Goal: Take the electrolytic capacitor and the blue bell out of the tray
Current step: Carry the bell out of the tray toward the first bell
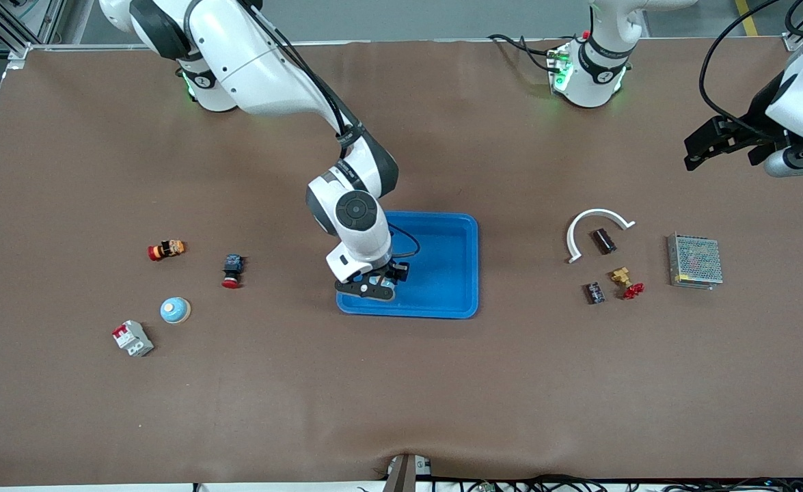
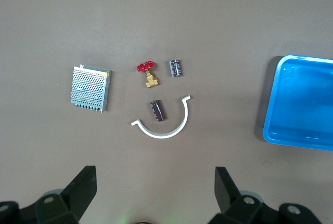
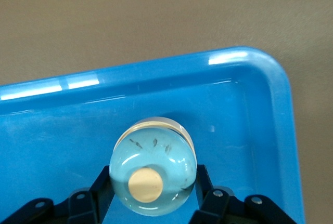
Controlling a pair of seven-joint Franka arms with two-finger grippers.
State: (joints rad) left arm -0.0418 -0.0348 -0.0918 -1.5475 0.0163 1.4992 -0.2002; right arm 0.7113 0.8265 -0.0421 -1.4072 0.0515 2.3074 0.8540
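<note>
You're looking at a brown table [image 1: 401, 383] with a blue tray [image 1: 452, 273] at its middle. Your right gripper [image 1: 374, 283] sits low in the tray's corner toward the right arm's end, its fingers [image 3: 208, 200] clamped on a pale blue bell [image 3: 152, 166] between them. Your left gripper [image 2: 153, 187] waits in the air, fingers [image 2: 78, 187] spread wide and empty, over bare table just beside the white arc [image 2: 164, 122] that curves around one capacitor [image 2: 158, 110].
</note>
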